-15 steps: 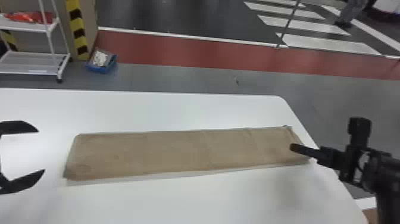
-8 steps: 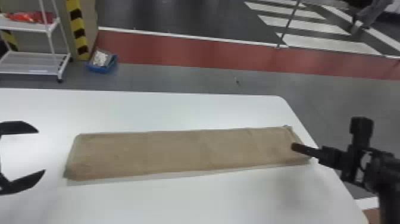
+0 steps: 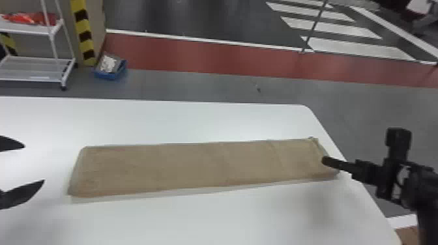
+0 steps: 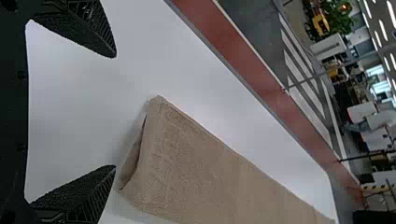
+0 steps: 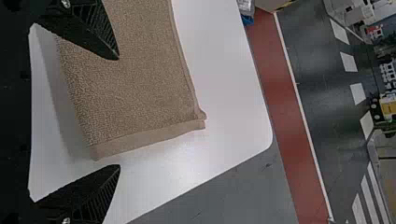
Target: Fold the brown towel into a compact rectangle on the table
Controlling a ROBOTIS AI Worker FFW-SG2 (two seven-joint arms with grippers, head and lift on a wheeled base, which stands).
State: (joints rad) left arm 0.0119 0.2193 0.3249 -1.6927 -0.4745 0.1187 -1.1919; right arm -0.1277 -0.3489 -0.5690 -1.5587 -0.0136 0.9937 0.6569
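Brown towel (image 3: 195, 169): long strip, 1 end near the surface's (image 3: 195, 120) right edge. Left end effector (image 4: 115, 112) and right end effector (image 5: 118, 112) spread. Crosswise fold seems due: pinch 1 end, carry inward.

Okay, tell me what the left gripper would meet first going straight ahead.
Likely the brown towel, at its left end, just ahead of the left gripper; its height is hard to judge, so it might pass above.

A workshop or industrial hall is suggested: beyond the white, round-cornered bench (image 3: 195, 120), a flat red floor lane (image 3: 211, 58) and white zebra stripes (image 3: 357, 48) are seen; farther left beyond it, yellow-and-black striped tape (image 3: 85, 35) and a white shelved trolley (image 3: 32, 68) are shown.
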